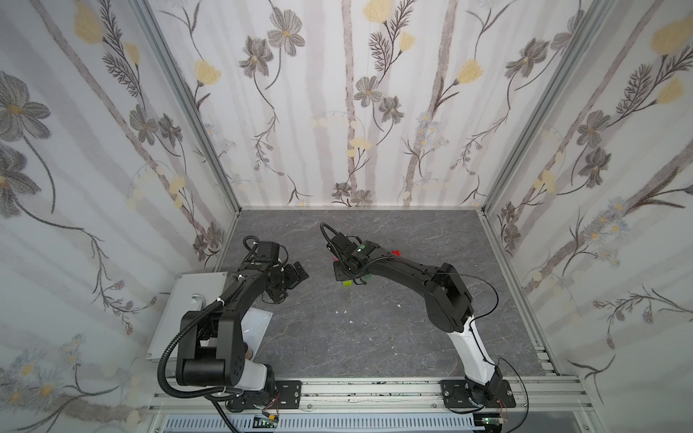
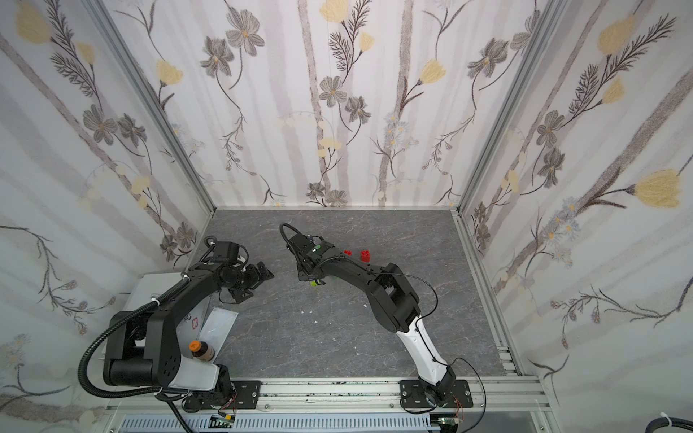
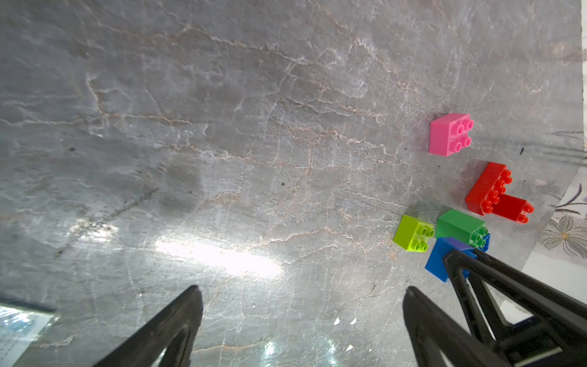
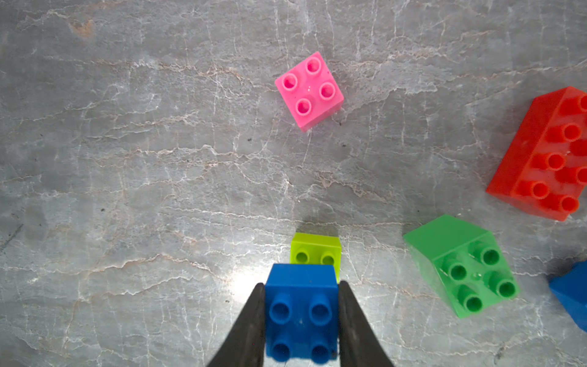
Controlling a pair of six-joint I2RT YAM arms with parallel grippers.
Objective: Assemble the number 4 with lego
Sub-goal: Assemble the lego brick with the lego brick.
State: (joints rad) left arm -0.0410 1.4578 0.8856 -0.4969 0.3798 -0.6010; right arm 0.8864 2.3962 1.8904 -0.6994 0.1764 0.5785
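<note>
Left gripper (image 2: 258,283): jaws wide, empty. Right gripper (image 2: 312,278) is low over mid-table (image 2: 337,333), jaws hidden under its wrist, lime brick (image 2: 312,284) at its tip. Red brick (image 2: 348,253) and second red brick (image 2: 365,255) sit just beyond that arm.

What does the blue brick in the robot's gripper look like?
The blue brick is a small, square block of shiny plastic with four round, hollow studs on top, in two rows of two. The right gripper is shut on it, pressing on two opposite sides, with the studs facing the wrist camera. It sits straight in the grip. In that view it hides part of the lime green brick beyond it; whether the two touch cannot be told.
</note>
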